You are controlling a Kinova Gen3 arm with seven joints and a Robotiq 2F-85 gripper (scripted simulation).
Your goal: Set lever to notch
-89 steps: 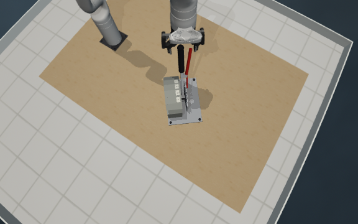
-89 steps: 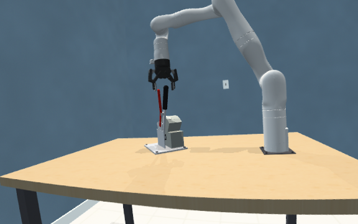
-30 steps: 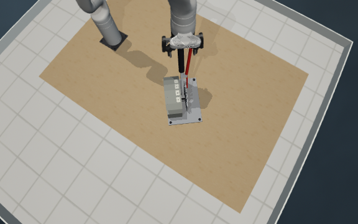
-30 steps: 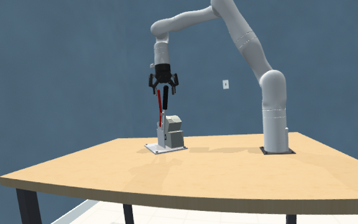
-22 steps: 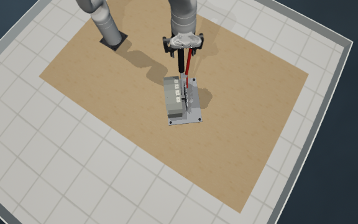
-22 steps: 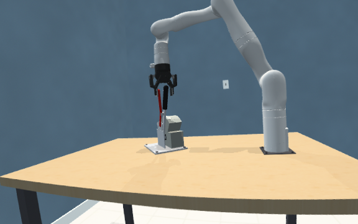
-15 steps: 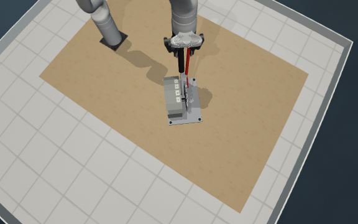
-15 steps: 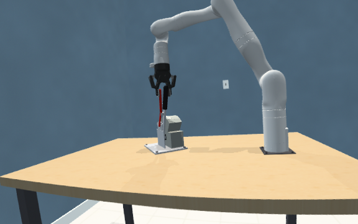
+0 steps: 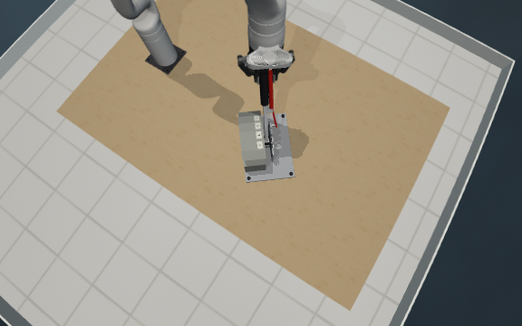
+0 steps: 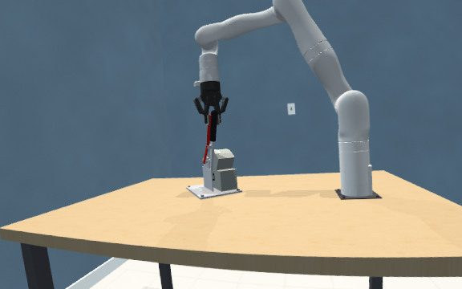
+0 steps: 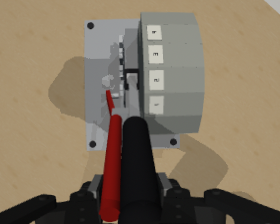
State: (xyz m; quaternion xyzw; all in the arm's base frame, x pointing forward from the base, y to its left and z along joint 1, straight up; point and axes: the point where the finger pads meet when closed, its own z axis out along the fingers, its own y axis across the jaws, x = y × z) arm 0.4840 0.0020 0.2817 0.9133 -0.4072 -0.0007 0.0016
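Observation:
A grey lever unit [image 9: 267, 140] on a base plate stands on the table, also in the side view [image 10: 216, 174]. Its lever has a black handle [image 11: 140, 165] with a red bar [image 11: 112, 165] pressed close along its left side. My gripper [image 10: 212, 114] comes down from above and is shut on the handle and the red bar together, also in the overhead view [image 9: 266, 74]. Several small white number plates [image 11: 155, 67] run along the grey block beside the notched slot. I cannot read the numbers. The latch near the slot [image 11: 128, 76] is too small to judge.
The arm's base [image 9: 166, 56] is bolted to the table behind and left of the lever unit. The front table edge [image 10: 231, 250] is far from the unit in the side view.

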